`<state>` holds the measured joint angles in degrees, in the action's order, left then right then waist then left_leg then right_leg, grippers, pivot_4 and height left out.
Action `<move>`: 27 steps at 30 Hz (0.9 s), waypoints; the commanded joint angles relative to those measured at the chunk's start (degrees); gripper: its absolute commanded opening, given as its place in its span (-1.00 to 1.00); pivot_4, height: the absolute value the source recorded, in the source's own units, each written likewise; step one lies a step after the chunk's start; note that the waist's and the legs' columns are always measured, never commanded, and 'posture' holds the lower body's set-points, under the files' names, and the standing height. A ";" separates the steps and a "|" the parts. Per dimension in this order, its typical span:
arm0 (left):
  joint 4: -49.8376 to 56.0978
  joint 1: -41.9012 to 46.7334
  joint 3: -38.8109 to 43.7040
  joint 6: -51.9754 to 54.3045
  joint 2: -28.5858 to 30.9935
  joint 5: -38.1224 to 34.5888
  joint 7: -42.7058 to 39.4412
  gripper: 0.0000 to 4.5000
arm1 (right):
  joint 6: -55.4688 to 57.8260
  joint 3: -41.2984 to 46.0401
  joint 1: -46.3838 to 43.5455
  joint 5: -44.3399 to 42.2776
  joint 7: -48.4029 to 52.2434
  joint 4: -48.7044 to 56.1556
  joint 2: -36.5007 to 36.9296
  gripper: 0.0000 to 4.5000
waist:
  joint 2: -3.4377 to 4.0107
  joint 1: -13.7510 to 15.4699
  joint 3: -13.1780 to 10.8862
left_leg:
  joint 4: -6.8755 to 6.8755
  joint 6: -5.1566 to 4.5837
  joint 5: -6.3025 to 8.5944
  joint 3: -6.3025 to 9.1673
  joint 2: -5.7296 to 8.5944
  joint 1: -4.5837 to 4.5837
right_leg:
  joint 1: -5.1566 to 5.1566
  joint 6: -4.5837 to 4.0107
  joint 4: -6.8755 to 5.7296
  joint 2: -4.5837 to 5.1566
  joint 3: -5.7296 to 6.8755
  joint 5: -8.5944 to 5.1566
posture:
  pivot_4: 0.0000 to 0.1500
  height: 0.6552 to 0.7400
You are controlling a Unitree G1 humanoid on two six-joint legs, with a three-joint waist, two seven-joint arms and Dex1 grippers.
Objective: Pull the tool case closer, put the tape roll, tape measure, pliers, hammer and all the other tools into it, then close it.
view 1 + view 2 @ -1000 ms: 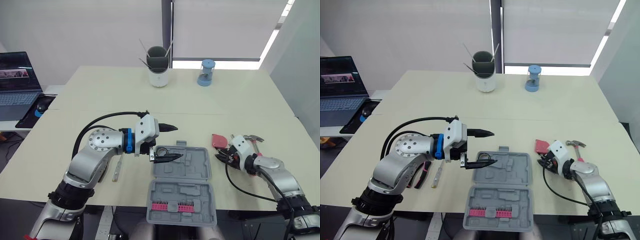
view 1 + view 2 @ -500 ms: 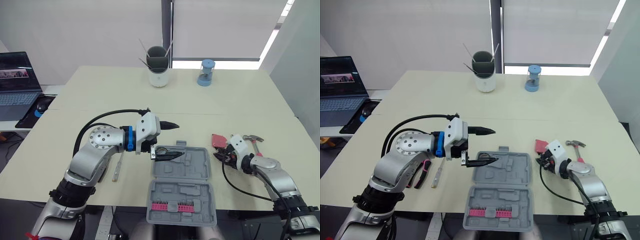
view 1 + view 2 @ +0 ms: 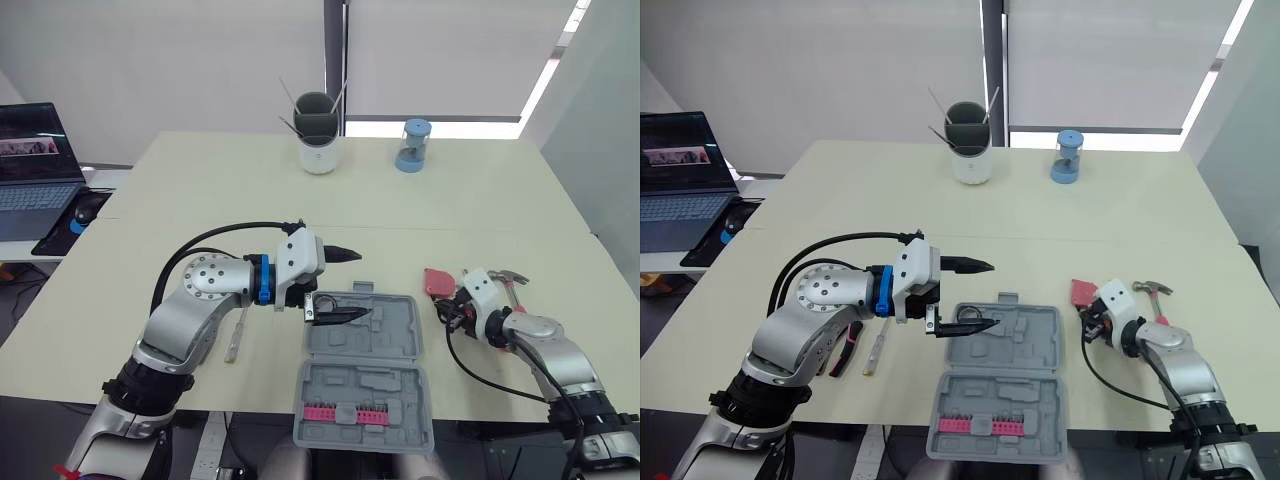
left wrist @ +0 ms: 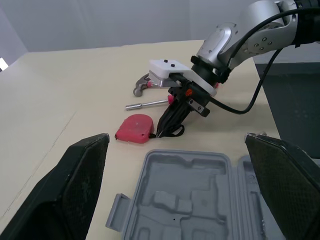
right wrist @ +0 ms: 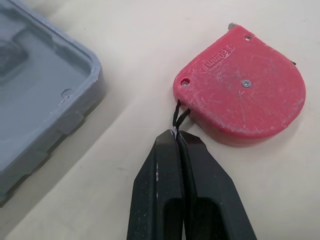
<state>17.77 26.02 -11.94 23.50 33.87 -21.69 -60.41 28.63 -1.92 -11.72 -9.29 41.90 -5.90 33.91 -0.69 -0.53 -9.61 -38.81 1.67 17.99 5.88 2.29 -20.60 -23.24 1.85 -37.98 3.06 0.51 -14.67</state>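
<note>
The grey tool case lies open at the table's front edge, with a strip of pink bits in its near half. My left gripper hovers open over the case's far left corner, nothing between its fingers. The red tape measure lies flat on the table right of the case. My right gripper is shut on its thin black cord. The hammer lies just behind my right wrist. Pink-handled pliers and a slim screwdriver lie left of the case.
A grey pen cup and a blue container stand at the table's far side. A laptop sits on a separate desk at the far left. A metal rod lies by the hammer's head.
My left gripper has drifted slightly right above the case. My right gripper has closed beside the tape measure, which stays where it was.
</note>
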 commanded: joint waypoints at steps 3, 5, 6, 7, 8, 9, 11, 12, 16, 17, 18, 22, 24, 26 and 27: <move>3.73 -2.55 0.20 -0.03 1.94 -2.08 -2.85 1.00 | 3.81 3.52 5.35 -5.52 7.53 9.28 6.35 -0.99 | 0.00 0.07 0.00 | 0.00 -0.02 0.01 0.00 0.00 -0.02 | 0.00 0.01 0.02 0.01 0.00 0.00 | 1.00 1.00; 4.61 -3.83 0.01 -0.11 2.66 -2.56 -3.96 1.00 | 5.41 4.30 7.92 -7.35 9.65 12.39 8.53 -0.99 | 0.00 0.10 -0.01 | 0.00 -0.03 0.02 0.03 -0.02 -0.03 | 0.00 0.01 0.03 0.01 -0.01 -0.01 | 1.00 1.00; 5.05 -4.45 -0.06 -0.25 3.00 -2.64 -4.43 1.00 | 6.26 4.73 9.09 -8.33 10.52 13.77 9.50 -0.99 | 0.00 0.11 0.00 | 0.01 -0.03 0.02 0.04 -0.03 -0.03 | 0.00 0.01 0.02 0.01 -0.01 -0.01 | 1.00 1.00; 5.46 -5.25 -0.23 -0.58 3.51 -2.64 -5.19 1.00 | 7.18 5.10 10.62 -9.43 11.75 15.40 10.72 -0.99 | 0.00 0.14 0.00 | 0.01 -0.03 0.02 0.04 -0.02 -0.02 | 0.00 0.01 0.02 0.00 -0.01 -0.01 | 1.00 1.00; 6.01 -6.12 -0.28 -0.75 4.03 -2.74 -5.85 1.00 | 7.97 5.46 12.25 -10.39 12.88 17.05 11.85 -0.99 | 0.01 0.14 -0.01 | 0.01 -0.04 0.02 0.03 -0.02 -0.01 | 0.00 0.01 0.01 0.00 -0.01 -0.01 | 1.00 1.00; 6.56 -6.92 -0.28 -0.82 4.53 -2.96 -6.45 1.00 | 8.54 5.72 13.85 -11.21 13.87 18.63 12.92 -0.99 | 0.01 0.14 -0.01 | 0.00 -0.04 0.02 0.02 -0.02 -0.01 | 0.01 0.02 0.01 0.01 0.00 -0.01 | 1.00 1.00; 7.43 -8.23 -0.22 -0.94 5.42 -3.31 -7.41 1.00 | 9.58 5.96 16.93 -12.78 15.58 21.80 14.88 -0.99 | 0.01 0.16 -0.01 | 0.00 -0.04 0.02 0.04 -0.04 -0.01 | 0.02 0.02 0.01 0.00 0.01 -0.02 | 1.00 1.00; 7.90 -8.89 -0.21 -1.04 5.95 -3.46 -7.99 1.00 | 10.28 6.16 18.59 -13.66 16.31 23.55 15.77 -0.99 | 0.00 0.18 -0.01 | 0.00 -0.04 0.02 0.04 -0.04 0.00 | 0.02 0.02 0.01 -0.01 0.02 -0.02 | 1.00 1.00; 9.78 -11.27 -0.11 -1.05 7.19 -4.07 -8.96 1.00 | 11.91 6.08 24.35 -15.46 17.73 28.89 18.20 -0.99 | 0.00 0.28 -0.01 | 0.00 -0.04 0.02 0.03 -0.04 0.00 | 0.05 0.05 0.03 -0.01 0.04 -0.04 | 1.00 1.00; 10.18 -11.65 -0.16 -1.07 7.30 -4.08 -8.95 1.00 | 11.96 5.94 25.14 -15.57 17.61 29.56 18.38 -0.99 | -0.02 0.28 -0.02 | 0.00 -0.05 0.02 0.02 -0.04 0.01 | 0.06 0.06 0.03 -0.01 0.05 -0.04 | 1.00 1.00; 10.79 -11.91 -0.38 -0.64 7.21 -4.32 -8.87 1.00 | 12.09 5.66 25.70 -15.67 17.14 30.03 18.14 -0.99 | -0.02 0.26 -0.03 | -0.01 -0.04 0.02 0.00 -0.04 0.01 | 0.06 0.07 0.03 -0.01 0.06 -0.04 | 1.00 1.00; 12.58 -12.54 -0.71 0.71 7.19 -5.13 -8.84 1.00 | 11.69 4.80 26.67 -15.13 15.55 30.65 17.08 -0.99 | -0.04 0.31 -0.03 | -0.03 -0.05 0.01 -0.05 -0.03 0.03 | 0.08 0.34 0.03 -0.01 0.05 -0.17 | 1.00 1.00; 12.94 -12.71 -0.85 0.88 7.36 -5.13 -8.82 1.00 | 10.76 4.03 26.52 -14.15 14.93 29.57 16.64 -0.99 | -0.04 0.31 -0.03 | -0.03 -0.06 0.00 -0.05 -0.04 0.04 | 0.08 0.35 0.03 -0.01 0.04 -0.17 | 1.00 1.00; 12.84 -12.62 -0.89 1.00 7.42 -5.07 -8.88 1.00 | 9.98 3.13 26.68 -13.67 15.22 28.98 16.85 -0.99 | -0.03 0.33 -0.03 | -0.03 -0.06 0.00 -0.03 -0.04 0.04 | 0.07 0.34 0.03 -0.01 0.05 -0.17 | 1.00 1.00; 12.78 -12.53 -0.85 1.05 7.47 -5.06 -8.94 1.00 | 9.81 3.11 26.92 -14.16 15.69 29.17 16.91 -0.90 | -0.03 0.34 -0.03 | -0.03 -0.06 0.00 -0.03 -0.04 0.03 | 0.07 0.33 0.03 -0.01 0.05 -0.17 | 1.00 1.00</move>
<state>28.86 13.26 -12.35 24.62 40.82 -26.07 -69.32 39.46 0.89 14.91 -23.14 57.06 22.27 50.71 -0.73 -0.19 -9.64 -38.84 1.61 17.99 5.86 2.25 -20.57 -23.17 2.18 -37.95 3.05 0.56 -14.83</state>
